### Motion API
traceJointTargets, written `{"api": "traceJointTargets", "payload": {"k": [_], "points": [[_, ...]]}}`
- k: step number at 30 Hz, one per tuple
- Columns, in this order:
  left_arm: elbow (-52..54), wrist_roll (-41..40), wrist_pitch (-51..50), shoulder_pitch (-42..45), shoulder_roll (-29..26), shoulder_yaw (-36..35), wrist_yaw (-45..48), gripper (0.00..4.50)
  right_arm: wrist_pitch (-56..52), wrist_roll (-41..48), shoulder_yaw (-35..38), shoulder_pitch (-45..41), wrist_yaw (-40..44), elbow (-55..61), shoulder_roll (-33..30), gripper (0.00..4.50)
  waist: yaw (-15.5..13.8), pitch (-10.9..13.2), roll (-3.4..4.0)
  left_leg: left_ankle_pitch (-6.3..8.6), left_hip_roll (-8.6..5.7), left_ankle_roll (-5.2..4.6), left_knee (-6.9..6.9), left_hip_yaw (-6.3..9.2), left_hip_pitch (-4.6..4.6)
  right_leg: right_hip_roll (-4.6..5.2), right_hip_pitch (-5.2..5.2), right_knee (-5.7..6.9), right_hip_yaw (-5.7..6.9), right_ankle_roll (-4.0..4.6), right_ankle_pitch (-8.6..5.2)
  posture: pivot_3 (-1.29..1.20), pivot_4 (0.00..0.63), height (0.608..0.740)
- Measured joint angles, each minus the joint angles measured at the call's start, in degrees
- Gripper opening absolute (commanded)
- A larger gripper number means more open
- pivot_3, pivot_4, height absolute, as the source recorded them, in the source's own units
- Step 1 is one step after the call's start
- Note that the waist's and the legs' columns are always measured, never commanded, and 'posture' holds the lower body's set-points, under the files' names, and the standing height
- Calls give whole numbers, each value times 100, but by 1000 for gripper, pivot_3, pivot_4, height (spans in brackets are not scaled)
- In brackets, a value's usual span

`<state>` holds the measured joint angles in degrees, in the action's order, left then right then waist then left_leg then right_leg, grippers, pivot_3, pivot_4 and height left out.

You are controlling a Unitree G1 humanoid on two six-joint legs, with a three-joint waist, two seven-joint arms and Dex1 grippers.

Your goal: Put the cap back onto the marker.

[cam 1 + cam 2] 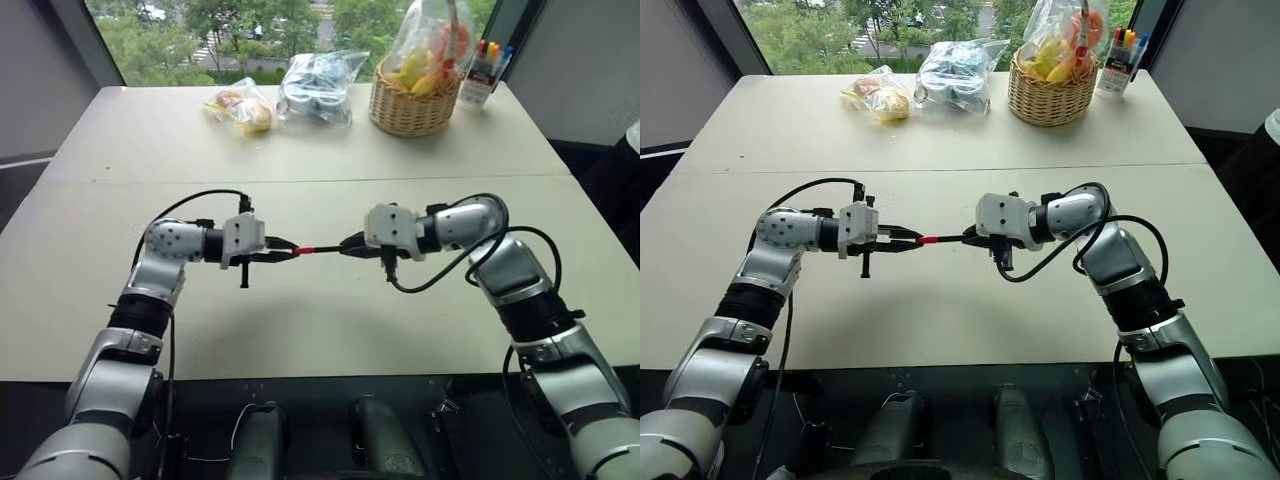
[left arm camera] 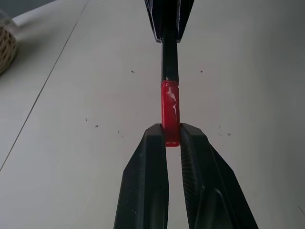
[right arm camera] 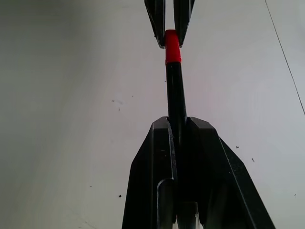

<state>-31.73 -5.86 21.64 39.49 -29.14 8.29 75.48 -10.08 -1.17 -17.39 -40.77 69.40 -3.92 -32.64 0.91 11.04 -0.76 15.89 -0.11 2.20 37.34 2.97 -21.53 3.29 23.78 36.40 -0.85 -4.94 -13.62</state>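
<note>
Above the table [image 1: 320, 330], the cap [image 2: 170, 112] is being pinched by the left gripper [image 2: 172, 136]. The marker [image 3: 175, 93] is being clamped by the right gripper [image 3: 178, 125], its end seated in the cap.

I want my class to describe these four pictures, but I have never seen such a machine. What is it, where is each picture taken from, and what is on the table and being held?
It is a humanoid robot with two arms, each ending in a two-fingered hand. Two pictures come from cameras in its head, looking down over the arms; the other two come from cameras on each wrist, looking along the fingers. The left hand is shut on a small red cap. The right hand is shut on a dark marker; the cap sits on its end. On the far side of the table are a wicker basket, two plastic bags and a cup of coloured markers.
</note>
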Motion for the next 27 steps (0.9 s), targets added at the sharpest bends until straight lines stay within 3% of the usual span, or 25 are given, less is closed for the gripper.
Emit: {"api": "traceJointTargets", "payload": {"k": [12, 27], "points": [[-303, 249, 541, 50, 51, 2, -234, 0, -528, -31, 3, 0, -84, 55, 165, 32, -5, 0, 0, 0, 0, 0, 0, 0, 0, 0, 0, 1, 0, 0, 0, 0, 150, 740], [-234, 159, 144, 109, 46, -13, -220, 0, -492, -158, 25, 1, -195, 144, 200, 32, 0, 0, 0, 0, 0, 0, 0, 0, -1, 0, 0, 2, 0, 0, 0, 0, 150, 740]]}}
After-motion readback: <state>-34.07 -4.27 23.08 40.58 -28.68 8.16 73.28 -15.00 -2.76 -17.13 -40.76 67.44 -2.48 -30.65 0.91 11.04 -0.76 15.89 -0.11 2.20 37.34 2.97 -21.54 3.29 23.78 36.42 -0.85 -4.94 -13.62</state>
